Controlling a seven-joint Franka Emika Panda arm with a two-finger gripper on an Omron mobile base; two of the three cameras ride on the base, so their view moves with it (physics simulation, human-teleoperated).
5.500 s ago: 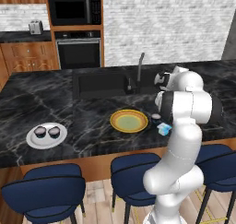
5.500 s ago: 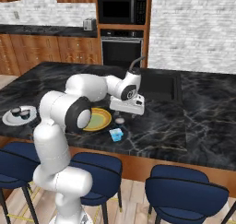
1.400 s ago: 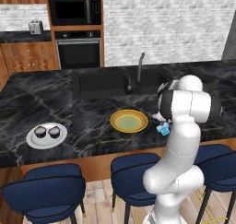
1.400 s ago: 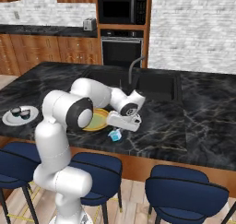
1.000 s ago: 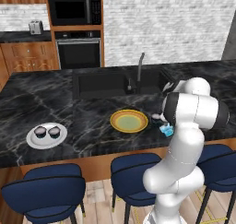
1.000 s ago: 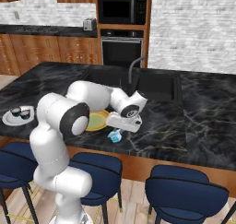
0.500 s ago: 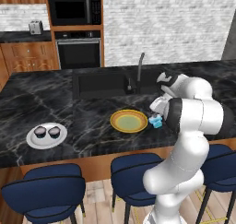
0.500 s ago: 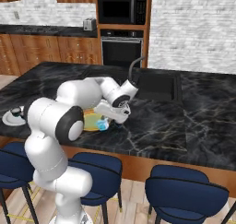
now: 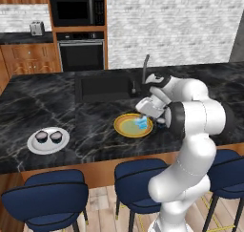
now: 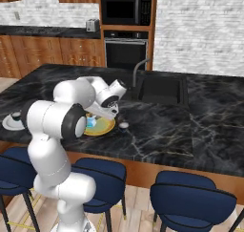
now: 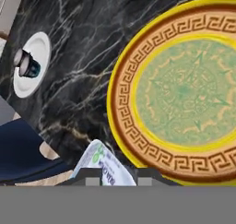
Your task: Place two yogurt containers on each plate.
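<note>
Gripping: hand (image 9: 143, 120) is clamped on the light blue yogurt container (image 9: 142, 123), fingers pressed to its sides; in the hand view the container (image 11: 102, 165) sits between the fingertips at the bottom.
Held item position: over the yellow plate (image 9: 125, 128), toward its right side as the left base view shows it; cannot tell if it touches the plate surface.
Yellow plate: orange patterned rim, greenish centre (image 11: 189, 94), on the black marble counter (image 9: 86, 126) near the front edge, just in front of the sink (image 9: 105, 87).
White plate: (image 9: 34, 143) at the counter's left, close to the front edge, well apart from the yellow plate; carries two pale-topped dark cups (image 9: 42, 136) (image 9: 56, 136) side by side.
Fourth cup: pale-topped dark cup (image 10: 123, 126) stands on the counter just right of the yellow plate, partly hidden by the arm in the left base view.
Open room: bare counter between the two plates; wide bare stretch right of the sink (image 10: 209, 126).
Edges: blue stools (image 9: 52, 197) tucked under the front edge.
</note>
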